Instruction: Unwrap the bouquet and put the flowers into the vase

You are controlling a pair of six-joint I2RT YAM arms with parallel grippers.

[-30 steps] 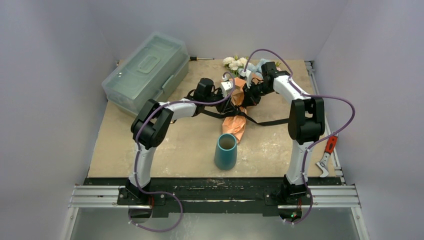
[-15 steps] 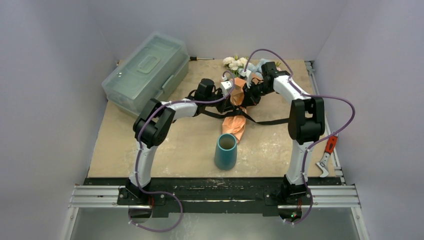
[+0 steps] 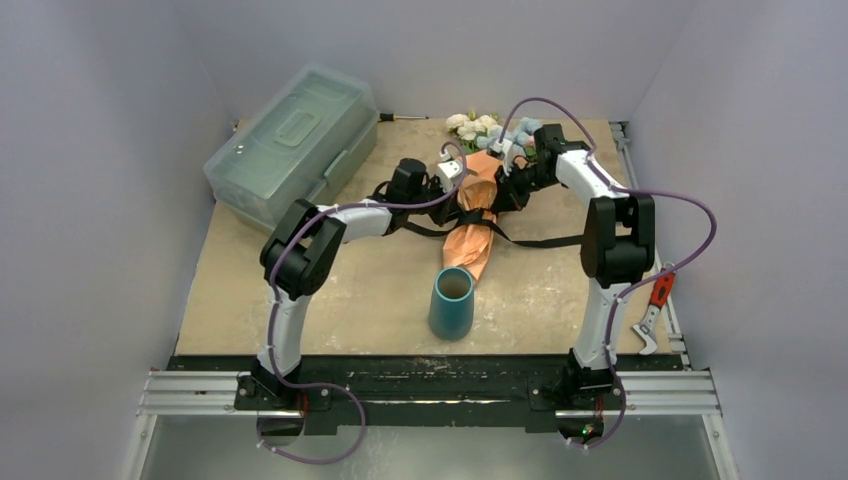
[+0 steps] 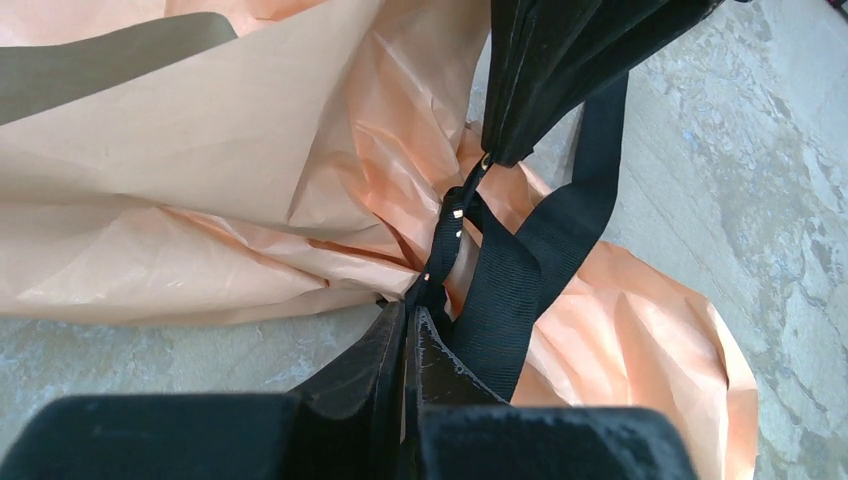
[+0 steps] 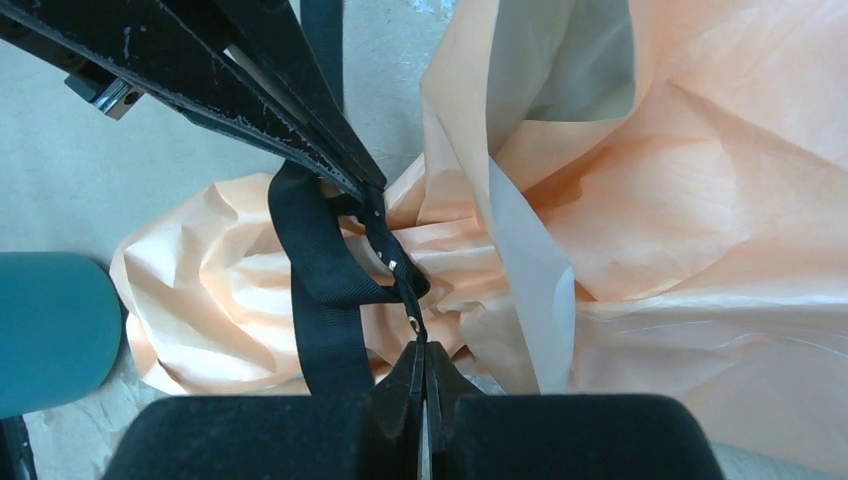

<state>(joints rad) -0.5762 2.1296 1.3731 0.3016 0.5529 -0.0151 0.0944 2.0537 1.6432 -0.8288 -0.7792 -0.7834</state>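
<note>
The bouquet lies on the table behind the teal vase, its orange paper crumpled where the black ribbon ties it. The flowers stick out of its far end. My left gripper is shut on a thin twisted strand of the ribbon at the knot. From the opposite side my right gripper is shut on the same gold-dotted ribbon. Both meet over the bouquet's waist, left gripper and right gripper. The vase shows at the left edge of the right wrist view.
A translucent grey-green toolbox stands at the back left, with a screwdriver to the right of it. Loose ribbon tails trail across the table to the right. A red-handled tool lies on the right rail.
My left gripper has shut on the ribbon. The right arm has moved slightly to the right, and the bouquet's paper now lies straighter and longer toward the vase.
</note>
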